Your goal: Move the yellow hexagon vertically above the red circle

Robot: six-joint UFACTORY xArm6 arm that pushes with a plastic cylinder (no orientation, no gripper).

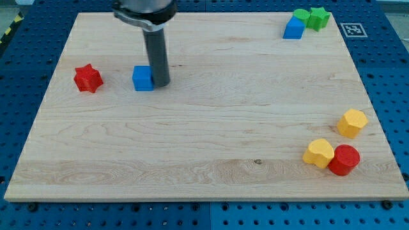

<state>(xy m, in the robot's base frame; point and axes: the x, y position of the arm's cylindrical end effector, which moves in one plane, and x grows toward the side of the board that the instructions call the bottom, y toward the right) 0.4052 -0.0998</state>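
Note:
The yellow hexagon [352,122] sits near the board's right edge. The red circle [344,160] lies below it and slightly left, at the lower right. A second yellow block [318,153], heart-like in shape, touches the red circle's left side. My tip [160,84] stands in the upper left part of the board, right against the right side of the blue cube [143,78], far from the yellow hexagon and the red circle.
A red star [87,78] lies left of the blue cube. At the top right corner a blue wedge-like block [293,29], a green circle [300,15] and a green star [318,17] are bunched together. The wooden board [204,140] is ringed by blue pegboard.

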